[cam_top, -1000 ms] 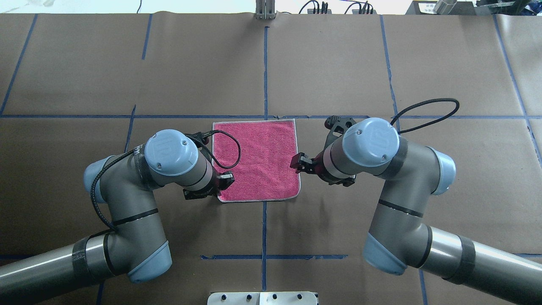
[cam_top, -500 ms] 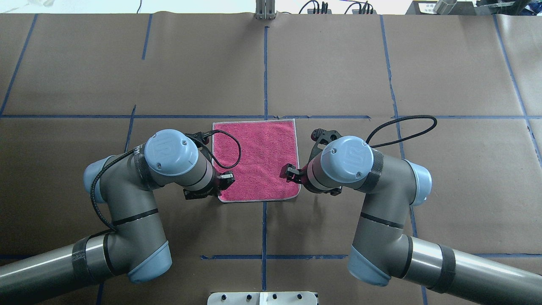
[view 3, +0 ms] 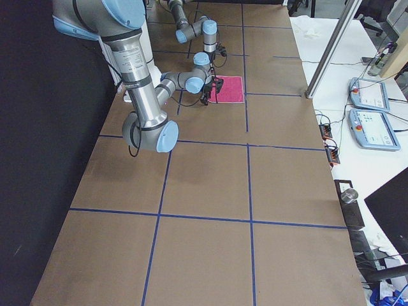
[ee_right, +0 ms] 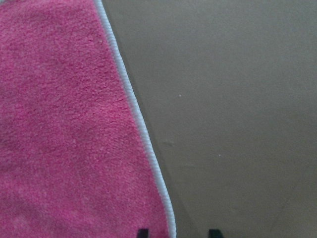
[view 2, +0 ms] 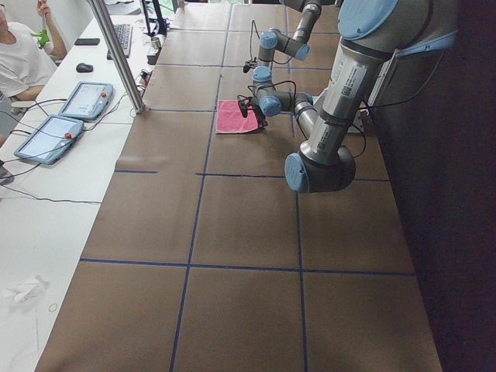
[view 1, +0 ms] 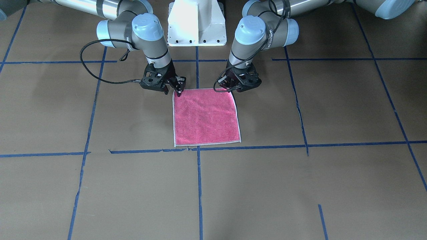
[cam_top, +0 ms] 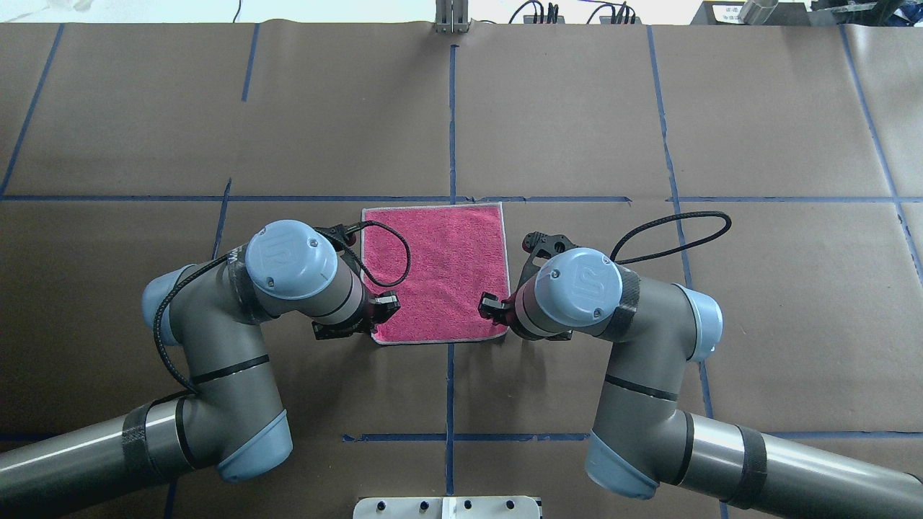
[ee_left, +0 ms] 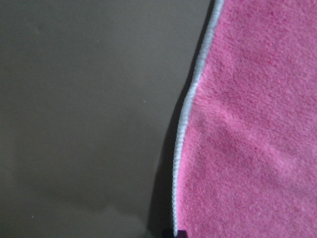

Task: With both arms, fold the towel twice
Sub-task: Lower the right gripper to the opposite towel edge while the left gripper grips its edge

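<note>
Towel [cam_top: 440, 267] lies flat on the surface [cam_top: 577, 130], pink face up, far edge along a blue tape line [cam_top: 548, 199]. No fold in it yet, as I read it. Grey face not visible in any view.

Right hand [cam_top: 489, 303]: apart. Wrist cam shows two fingertips [ee_right: 142, 232] at the frame bottom, one over pink and one over bare surface, with the white border [ee_right: 143, 134] running between them. It sits at the towel's right edge, close to the near corner.

Left hand [cam_top: 387, 305]: at the left edge, near the near corner. It's together. Wrist cam shows only one dark tip, on the border. The edge there throws a shadow, so it may be raised off the surface; not sure.

Handling, my estimate: light, limp terry with no stiffness, so it'll sag between two grip points. The pile should give decent friction. The edge is thin and easy to miss, and it may slide on the paper rather than let a finger under. Best hold is the two near corners, right on the stitched border, both hands at matching depth so the fold lands square.

Hard to see: overhead, my wrists cover the contact points, and a cable [cam_top: 404, 252] loop hangs over the towel's left part. In the front view the left hand is dark clutter. Side cams are too far off to help. Cannot tell if any finger touches the surface.
</note>
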Controlling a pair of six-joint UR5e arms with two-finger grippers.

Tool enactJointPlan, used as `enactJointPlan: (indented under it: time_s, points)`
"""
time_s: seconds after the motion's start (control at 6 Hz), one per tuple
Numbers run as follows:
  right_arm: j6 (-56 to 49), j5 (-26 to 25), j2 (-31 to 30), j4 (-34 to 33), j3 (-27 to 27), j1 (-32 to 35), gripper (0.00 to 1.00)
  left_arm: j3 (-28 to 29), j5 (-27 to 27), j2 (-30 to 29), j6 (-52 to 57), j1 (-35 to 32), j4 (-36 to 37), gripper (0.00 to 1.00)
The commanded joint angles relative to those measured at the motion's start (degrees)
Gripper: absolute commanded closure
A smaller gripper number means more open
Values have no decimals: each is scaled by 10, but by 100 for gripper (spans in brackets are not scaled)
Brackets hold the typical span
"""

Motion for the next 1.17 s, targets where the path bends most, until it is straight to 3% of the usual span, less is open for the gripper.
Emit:
enactJointPlan:
  time_s: [0.0, 0.5, 0.83, 1.0]
  points:
    - [0, 0, 0, 0, 3, 0, 63, -1, 0, 0, 0, 0, 1, 95]
    - [0, 1, 1, 2, 5, -3, 67, -1, 0, 0, 0, 0, 1, 95]
    - [0, 1, 1, 2, 7, -3, 97, 0, 0, -1, 0, 0, 1, 95]
    - [0, 2, 0, 3, 11, -2, 99, 0, 0, -1, 0, -2, 1, 95]
